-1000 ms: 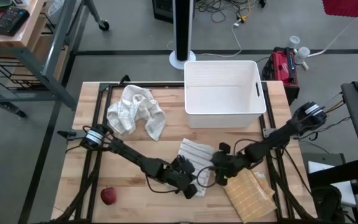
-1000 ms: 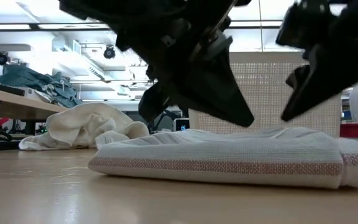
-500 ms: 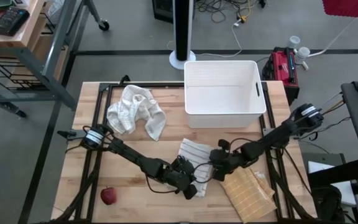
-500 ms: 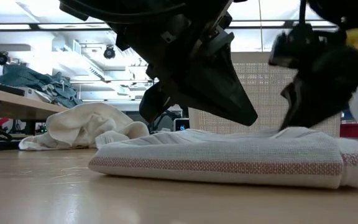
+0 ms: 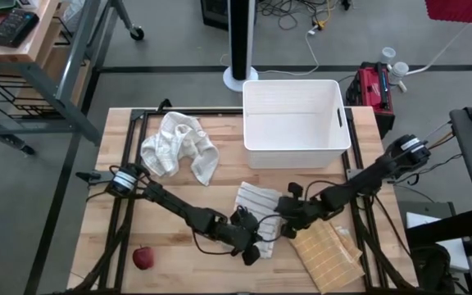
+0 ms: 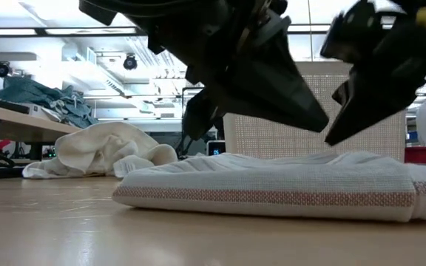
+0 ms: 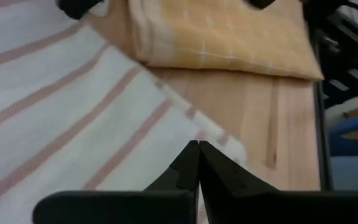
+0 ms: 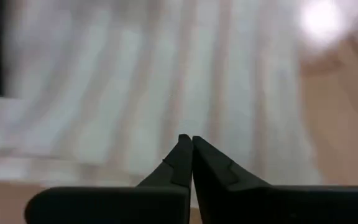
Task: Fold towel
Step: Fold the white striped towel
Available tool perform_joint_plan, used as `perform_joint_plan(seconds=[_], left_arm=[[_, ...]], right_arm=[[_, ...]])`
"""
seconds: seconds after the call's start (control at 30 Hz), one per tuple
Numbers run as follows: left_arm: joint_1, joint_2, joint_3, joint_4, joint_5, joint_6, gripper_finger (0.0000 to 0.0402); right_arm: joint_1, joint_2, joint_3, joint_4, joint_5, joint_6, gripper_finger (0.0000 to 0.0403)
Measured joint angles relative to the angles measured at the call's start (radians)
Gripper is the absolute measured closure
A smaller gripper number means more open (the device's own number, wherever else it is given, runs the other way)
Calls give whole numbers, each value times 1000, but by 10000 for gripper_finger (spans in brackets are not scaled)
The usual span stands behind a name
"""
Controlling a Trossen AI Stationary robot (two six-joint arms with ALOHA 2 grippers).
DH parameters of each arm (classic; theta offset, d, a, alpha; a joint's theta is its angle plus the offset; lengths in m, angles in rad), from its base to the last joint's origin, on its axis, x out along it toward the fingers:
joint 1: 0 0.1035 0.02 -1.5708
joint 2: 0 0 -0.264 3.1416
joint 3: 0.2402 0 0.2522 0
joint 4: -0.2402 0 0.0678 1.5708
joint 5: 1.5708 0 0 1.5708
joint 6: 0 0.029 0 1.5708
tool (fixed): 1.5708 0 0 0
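Left side of the counter (image 5: 113, 188) has bare wood around a red apple (image 5: 143, 259) and crumpled white cloth (image 5: 179, 146). Striped towel (image 5: 256, 203) sits mid-counter, front edge folded flat in the low view. Left hand (image 5: 251, 243) pinched together at its corner, right hand (image 5: 288, 223) together, just above it. Yellow towel (image 5: 328, 254) beside.

White towel (image 5: 258, 202) with pink stripes; yellow checked cloth (image 5: 328, 255).

Both arms were dark, jointed and slender, each ending near the table's edge in a round silver-capped base joint. The left hand (image 7: 198, 163) and right hand (image 8: 186, 155) each had two black, wedge-shaped fingers with stepped inner edges.
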Motion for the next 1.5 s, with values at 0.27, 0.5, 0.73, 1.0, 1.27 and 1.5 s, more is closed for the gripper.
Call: perform_joint_plan(seconds=[0.27,0.5,0.73,1.0,1.27,1.5], left_arm=[[39,38,0,70,126,29,401],[52,52,0,83,177,15,401],[65,64,0,58,184,-30,401],[74,73,0,68,211,-30,401],[81,73,0,65,216,-39,401],[82,71,-1,87,205,8,402]], right_arm=[[8,65,0,174,-257,12,402],[7,122,0,233,-323,29,403],[-26,148,0,164,-304,49,403],[-55,50,-1,39,-293,30,403],[-35,-13,0,64,-304,53,403],[-10,95,1,190,-349,69,403]])
